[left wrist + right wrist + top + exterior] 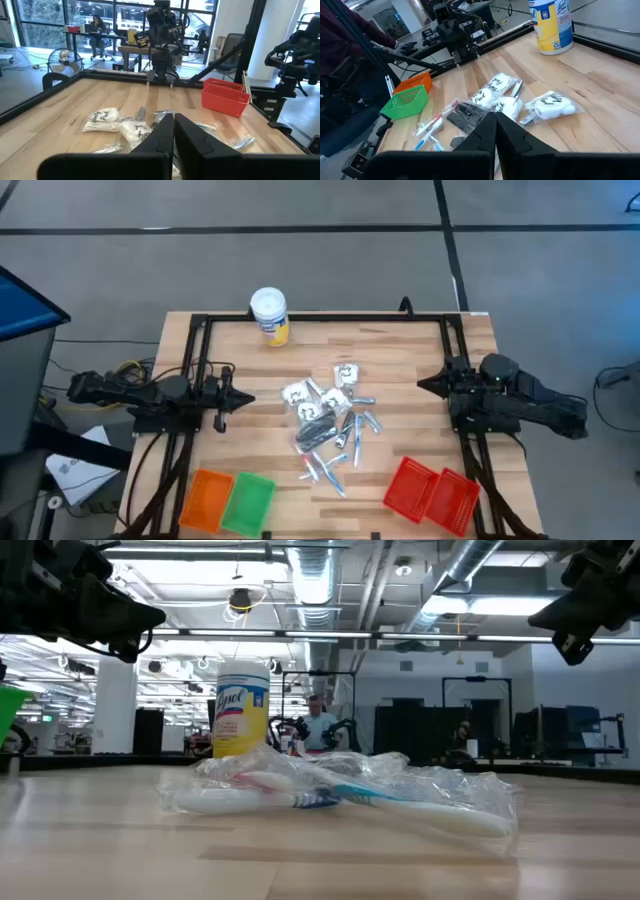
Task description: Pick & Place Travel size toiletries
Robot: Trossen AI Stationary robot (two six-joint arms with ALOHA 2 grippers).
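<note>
Left gripper [243,399] closed on nothing, parked at the table's left side; right gripper [425,384] likewise closed and empty at the right side. Travel size toiletries [330,425] lie heaped mid-table between the two grippers, well apart from both. Yellow canister [270,315] stands beyond the heap, nearer the left gripper.

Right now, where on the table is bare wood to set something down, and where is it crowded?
Bare wood lies between the left gripper and the pile of toiletries, between that pile and the right gripper, and beside the yellow canister along the far edge. The middle is crowded; the near corners hold the orange and green baskets and red baskets.
</note>
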